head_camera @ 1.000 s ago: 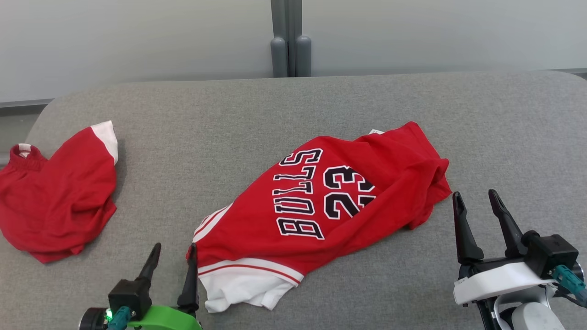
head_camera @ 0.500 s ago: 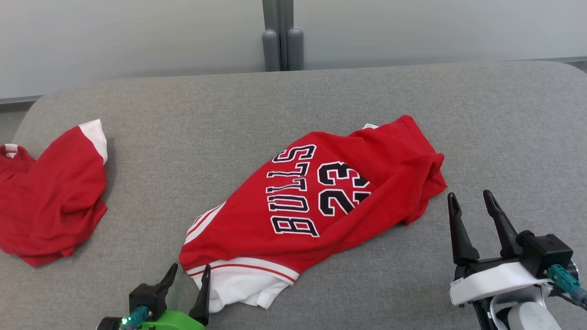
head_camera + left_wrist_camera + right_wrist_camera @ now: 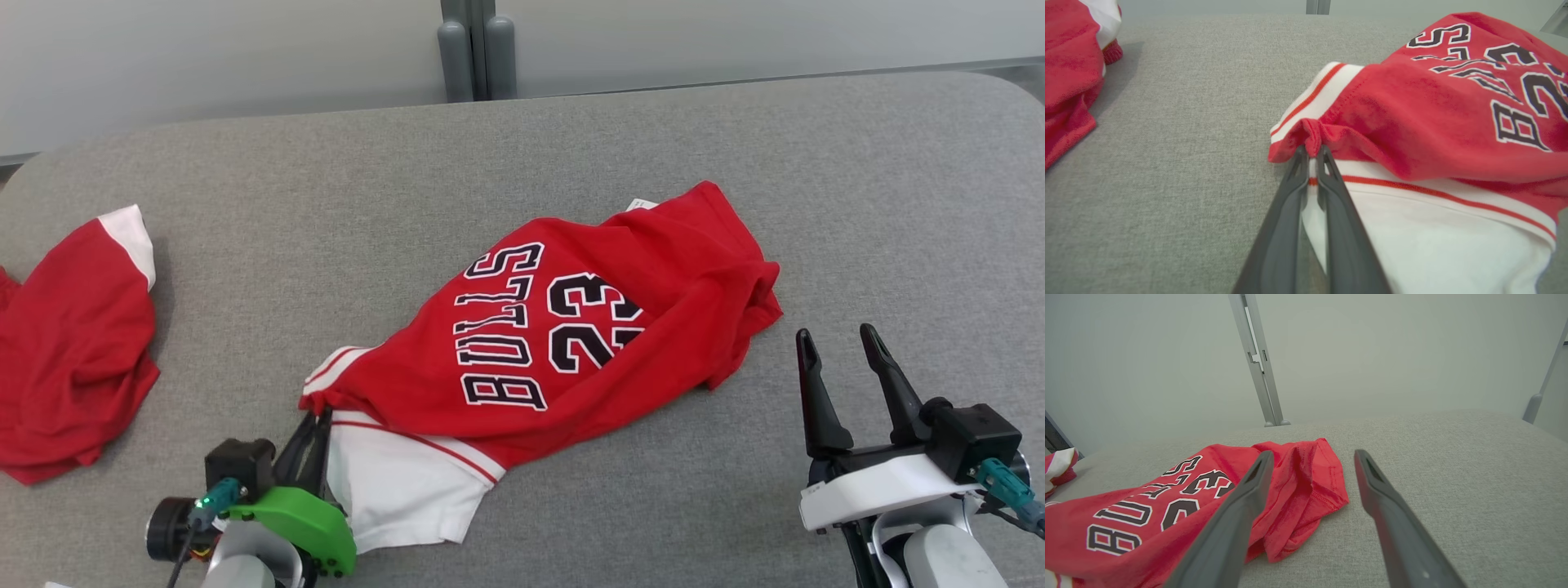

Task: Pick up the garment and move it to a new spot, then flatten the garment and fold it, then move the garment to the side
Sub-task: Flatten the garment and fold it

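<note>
Red jersey (image 3: 571, 343), "BULLS 23" print up, lies rumpled across the middle of the grey fabric surface (image 3: 653, 139), running diag. from near-left to far-right. Left gripper (image 3: 314, 425) sits at its near-left corner, fingers pinched tight on a puckered bit of red hem, right beside the white sleeve panel (image 3: 392, 490). Right gripper (image 3: 836, 335) hangs just off the jersey's right end, fingers wide w/ nothing in them, near the bunched folds but not touching. Second red garment (image 3: 73, 351) lies well apart at the surface's left edge.

Step in hand, as I judge it: the flattening, w/ one corner secured so far. To do it well:
- Make sure the left pinch has a solid bite of hem, not just a thin fold, or it may slip on the tug.
- Bring the right fingers onto the bunched right end & take an edge or corner, not the middle of the lump, so the jersey lies spread betw. both arms.
- Pull both sides straight. A one-corner drag would prob. twist it & make flattening harder.
- For the later move aside, pick open grey area away from the other garment.
</note>
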Controlling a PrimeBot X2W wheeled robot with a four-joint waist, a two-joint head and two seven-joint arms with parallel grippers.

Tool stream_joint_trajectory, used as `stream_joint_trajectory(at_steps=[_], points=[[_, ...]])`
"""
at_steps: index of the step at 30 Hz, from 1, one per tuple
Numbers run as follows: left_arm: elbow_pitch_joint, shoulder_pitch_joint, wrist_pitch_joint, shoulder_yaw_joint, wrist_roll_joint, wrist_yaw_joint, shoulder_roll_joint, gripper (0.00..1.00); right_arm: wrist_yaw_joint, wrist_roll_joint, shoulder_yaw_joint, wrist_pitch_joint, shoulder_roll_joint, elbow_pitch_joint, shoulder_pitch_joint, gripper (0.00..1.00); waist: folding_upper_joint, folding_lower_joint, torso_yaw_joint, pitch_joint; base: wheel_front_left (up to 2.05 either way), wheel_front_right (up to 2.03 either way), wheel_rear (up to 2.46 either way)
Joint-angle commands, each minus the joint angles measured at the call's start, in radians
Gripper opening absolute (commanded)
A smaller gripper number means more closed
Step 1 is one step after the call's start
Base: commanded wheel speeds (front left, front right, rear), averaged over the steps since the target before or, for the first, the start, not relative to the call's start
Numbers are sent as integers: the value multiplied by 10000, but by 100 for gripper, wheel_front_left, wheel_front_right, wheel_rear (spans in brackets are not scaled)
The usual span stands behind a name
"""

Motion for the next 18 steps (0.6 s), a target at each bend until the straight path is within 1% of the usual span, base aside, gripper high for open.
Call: stream_joint_trajectory(at_steps=[1,5,10,11,12,13,18], points=[[-105,-258,-8,129,-85,5,171,0,-6,25,-28,-33,-36,-17,-123,100,0,0,-25,26,0,0,0],[-368,-648,-8,505,-2,5,271,0,-6,-2,-77,-33,-47,-35,-177,100,0,0,-44,64,0,0,0],[-279,-905,-8,732,139,5,186,0,-6,-55,-60,-33,25,-11,-268,100,0,0,-38,75,0,0,0],[-216,-951,-8,727,167,5,166,28,-6,-58,-31,-33,48,0,-277,100,0,0,-35,71,0,0,0],[-183,-968,-8,728,183,5,163,78,-6,-67,-12,-33,65,8,-280,100,0,0,-33,67,0,0,0],[-172,-954,-8,776,173,5,149,100,-6,-72,0,-33,79,15,-273,100,0,0,-26,58,0,0,0],[-556,-466,-8,1121,293,4,51,100,-6,-62,-66,-33,138,6,-144,100,0,0,83,4,0,0,0]])
